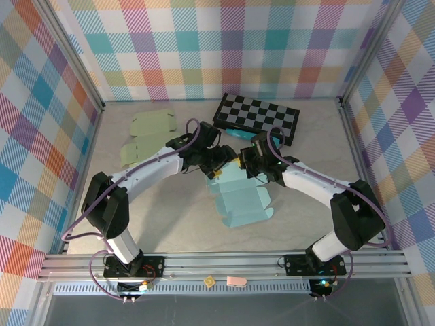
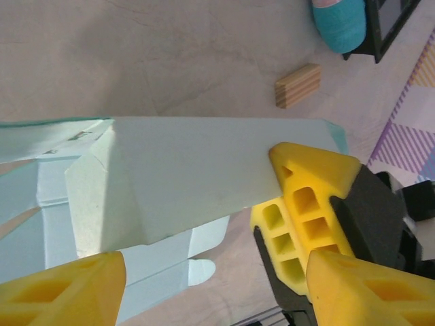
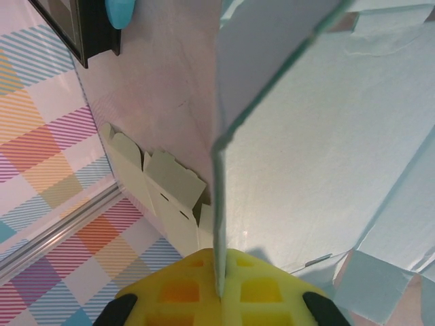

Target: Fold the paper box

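mid-fold: right gripper (image 3: 219,297) pinched a raised panel (image 3: 272,68) of the paper box (image 1: 238,200); left gripper (image 2: 194,224) stood spread astride a flap (image 2: 190,163), which next probably needed pressing inward.

Top external: high at the near edge, looking down over the whole table (image 1: 170,224). Wrist cams: very close up. All three share the paper box (image 1: 241,204).

On the beige table (image 1: 170,217), a light blue paper box (image 1: 241,204) is spread on the near side of the left gripper (image 1: 219,170). Green box blanks (image 1: 146,136) are laid to its left, and a checkered board (image 1: 258,117) is placed beyond it.
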Controlling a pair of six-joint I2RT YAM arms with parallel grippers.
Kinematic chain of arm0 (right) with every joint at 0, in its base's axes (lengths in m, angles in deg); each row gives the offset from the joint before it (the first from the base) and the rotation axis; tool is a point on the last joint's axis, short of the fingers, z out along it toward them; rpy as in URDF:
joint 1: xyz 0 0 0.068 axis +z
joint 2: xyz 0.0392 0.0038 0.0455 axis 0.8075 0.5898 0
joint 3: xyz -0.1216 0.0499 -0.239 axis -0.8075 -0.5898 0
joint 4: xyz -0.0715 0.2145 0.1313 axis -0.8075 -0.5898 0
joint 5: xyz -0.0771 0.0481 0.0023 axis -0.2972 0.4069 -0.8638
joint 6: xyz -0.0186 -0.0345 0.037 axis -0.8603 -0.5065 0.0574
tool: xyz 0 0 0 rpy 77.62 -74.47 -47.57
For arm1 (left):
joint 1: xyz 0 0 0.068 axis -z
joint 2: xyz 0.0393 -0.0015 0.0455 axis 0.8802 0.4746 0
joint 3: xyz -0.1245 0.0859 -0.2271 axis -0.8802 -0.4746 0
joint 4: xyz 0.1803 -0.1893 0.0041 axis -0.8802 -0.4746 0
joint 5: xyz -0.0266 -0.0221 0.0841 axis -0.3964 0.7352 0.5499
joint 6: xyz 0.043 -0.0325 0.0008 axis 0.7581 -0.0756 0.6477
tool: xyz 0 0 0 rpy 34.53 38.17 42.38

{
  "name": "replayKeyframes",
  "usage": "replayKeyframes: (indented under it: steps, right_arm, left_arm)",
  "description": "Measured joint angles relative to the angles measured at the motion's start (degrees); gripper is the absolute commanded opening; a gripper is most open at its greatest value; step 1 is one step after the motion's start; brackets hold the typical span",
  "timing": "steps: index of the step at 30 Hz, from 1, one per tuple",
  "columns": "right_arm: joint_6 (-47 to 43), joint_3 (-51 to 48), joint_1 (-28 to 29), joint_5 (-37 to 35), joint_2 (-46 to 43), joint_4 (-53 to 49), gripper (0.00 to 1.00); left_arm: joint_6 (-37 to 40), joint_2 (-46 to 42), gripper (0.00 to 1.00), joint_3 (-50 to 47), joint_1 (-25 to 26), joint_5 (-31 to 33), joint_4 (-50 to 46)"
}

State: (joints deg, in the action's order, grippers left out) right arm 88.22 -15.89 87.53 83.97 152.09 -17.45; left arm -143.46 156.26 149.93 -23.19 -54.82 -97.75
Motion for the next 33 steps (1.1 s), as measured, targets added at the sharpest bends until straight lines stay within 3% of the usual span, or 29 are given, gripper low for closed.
replayKeyframes:
  steps: [11,16,17,20,22,26,33]
  right_arm:
    - [0.17,-0.15,-0.17,0.22,-0.02,0.2,0.0]
    - [0.17,-0.13,-0.74,0.26,-0.02,0.11,0.0]
    - [0.2,-0.09,-0.83,0.26,-0.02,-0.11,0.0]
    - [1.09,0.52,-1.18,0.17,-0.26,-1.68,0.0]
    - [1.86,1.38,-1.6,0.2,-0.66,-2.99,0.0]
    - [4.28,3.54,-2.69,0.22,-1.66,-5.09,0.0]
    - [8.41,10.75,-4.9,0.55,-3.41,-15.28,0.0]
  left_arm:
    - [-1.29,-0.85,0.72,-1.29,-0.35,-2.4,5.09]
    - [0.44,-8.28,0.71,-3.04,-1.44,-1.6,4.55]
    - [0.83,-11.04,0.67,-3.98,-2.05,-1.31,4.37]
    - [2.27,-20.72,0.35,-9.11,-6.47,-1.46,4.35]
    - [3.08,-24.98,0.2,-13.42,-10.91,-1.92,4.48]
    - [3.76,-24.81,0.11,-23.34,-17.22,-3.69,7.28]
    - [2.54,-15.8,0.08,-33.99,-17.68,-8.57,20.61]
